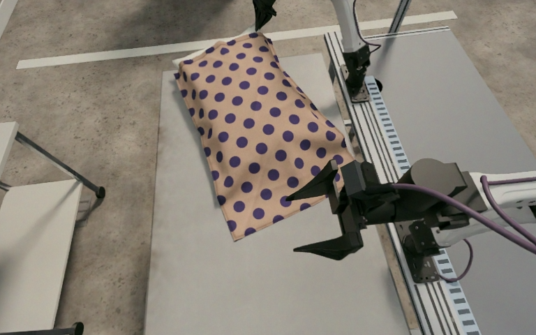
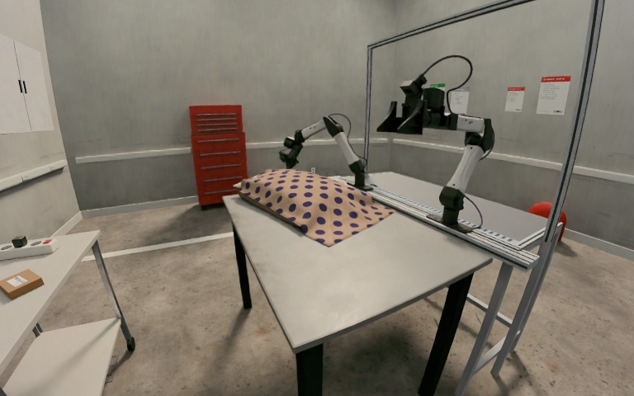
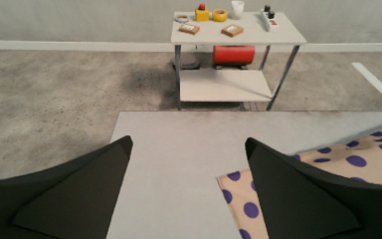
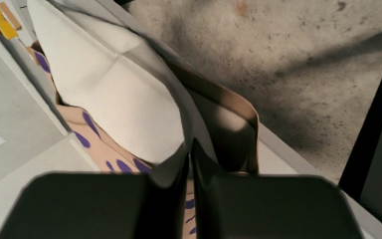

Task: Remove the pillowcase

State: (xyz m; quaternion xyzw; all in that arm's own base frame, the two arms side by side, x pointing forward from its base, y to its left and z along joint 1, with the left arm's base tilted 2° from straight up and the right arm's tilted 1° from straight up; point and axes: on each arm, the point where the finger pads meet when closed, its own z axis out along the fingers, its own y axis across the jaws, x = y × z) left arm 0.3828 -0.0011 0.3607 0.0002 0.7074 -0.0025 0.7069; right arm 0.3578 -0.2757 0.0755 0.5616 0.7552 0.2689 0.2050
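Note:
The pillowcase [image 1: 250,132] [image 2: 310,195] [image 3: 373,171] [image 4: 77,119], tan with purple dots, covers most of the pillow. The white pillow [image 1: 198,54] [image 4: 109,90] shows at the open end, which reaches past the far short edge of the table [image 1: 192,269] [image 2: 360,280] [image 3: 174,199]. My right gripper [image 1: 257,28] [image 2: 288,164] [image 4: 191,140] is shut on a corner of the pillow at that opening. The case's closed end lies flat and looks empty. My left gripper [image 1: 291,225] [image 3: 189,139] is open and empty, above the table beside the closed end.
The arms stand on a rail [image 1: 374,133] [image 2: 404,206] along one long side of the table, with a metal frame [image 2: 369,97] behind. A white cart [image 1: 34,220] [image 2: 40,250] [image 3: 224,85] stands apart, beyond the opposite side.

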